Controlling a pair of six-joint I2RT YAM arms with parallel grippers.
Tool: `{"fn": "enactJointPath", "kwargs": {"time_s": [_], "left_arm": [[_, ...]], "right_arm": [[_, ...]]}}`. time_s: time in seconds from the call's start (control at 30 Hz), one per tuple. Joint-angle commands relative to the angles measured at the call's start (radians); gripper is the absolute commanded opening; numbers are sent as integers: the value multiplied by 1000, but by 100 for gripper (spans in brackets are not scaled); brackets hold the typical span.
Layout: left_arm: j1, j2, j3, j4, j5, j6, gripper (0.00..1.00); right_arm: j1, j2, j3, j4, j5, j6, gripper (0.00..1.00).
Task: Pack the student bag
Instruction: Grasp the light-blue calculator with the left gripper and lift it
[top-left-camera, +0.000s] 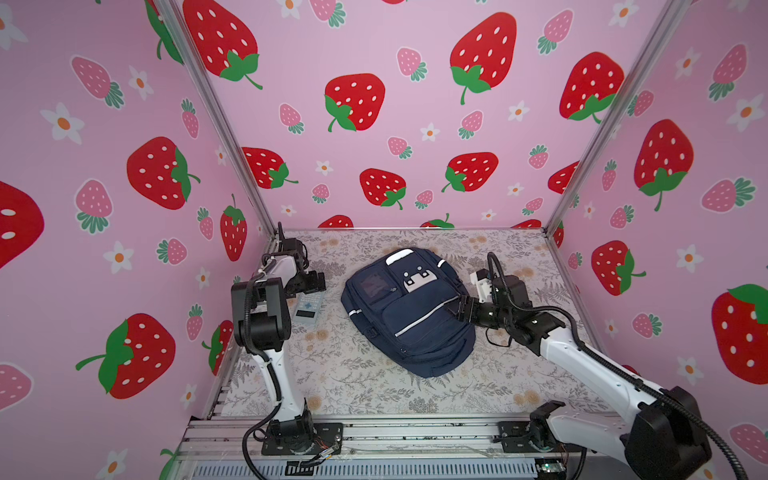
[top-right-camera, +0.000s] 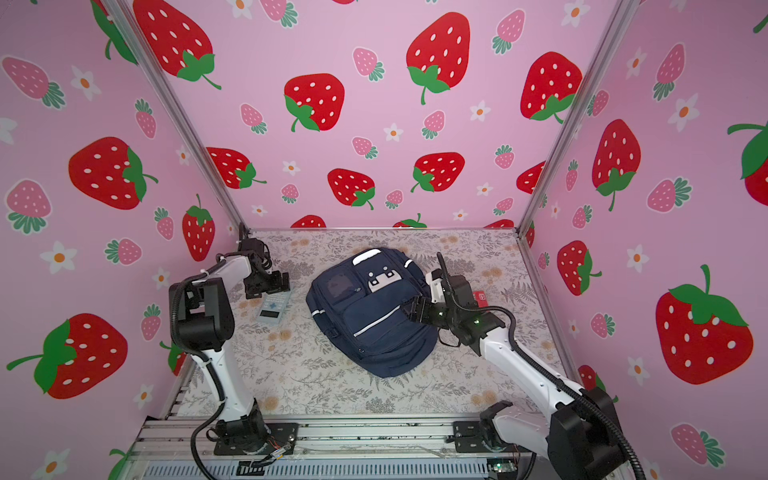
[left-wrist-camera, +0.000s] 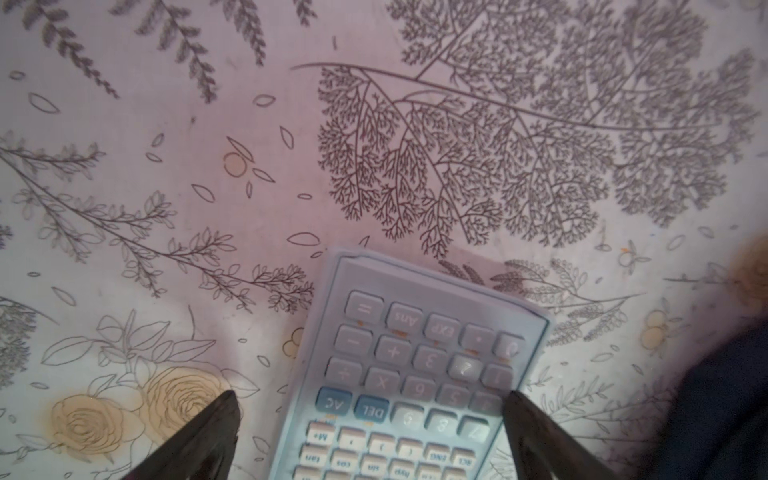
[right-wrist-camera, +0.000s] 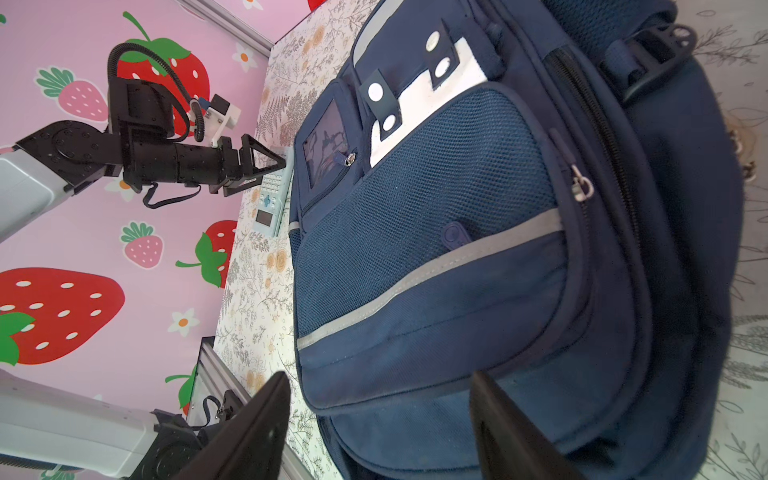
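My left claw is spread wide and straddles the calculator's keypad end near the surface's left edge, ready to pinch its sides. My right claw, parted and empty, hovers at the student bag, which lies mid-surface, probably to open it.

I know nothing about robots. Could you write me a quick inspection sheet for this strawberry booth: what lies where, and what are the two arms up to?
Surface: table, floral cloth, flat.
Job's things: student bag lies flat mid-table, zips look shut; calculator lies beside it, not packed.
Clutter: small red item on the table's right side, mostly hidden.
Tools: left tool open, straddling the calculator's end; right tool open at the bag's side, contact cannot be told.
Cables: black hoses run along both arms; loose wires at the near edge.
Surroundings: pink strawberry-print walls on three sides.
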Motion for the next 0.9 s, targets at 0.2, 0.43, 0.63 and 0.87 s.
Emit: {"fn": "enactJointPath", "kwargs": {"time_s": [0.2,0.43,0.63,0.87], "left_arm": [[-31,-12,-14,-37,-9,28,99],[-72,38,2,-57,-72,66,99],[-98,-73,-83,50,-49,84,99],[-99,-69,-68,4,4,139,99]], "right_arm": [[15,0,48,-20,20,2,71],[17,-12,56,-35,28,-3,71],[18,-1,54,-34,22,-7,71],[23,3,54,-25,20,-5,71]]}}
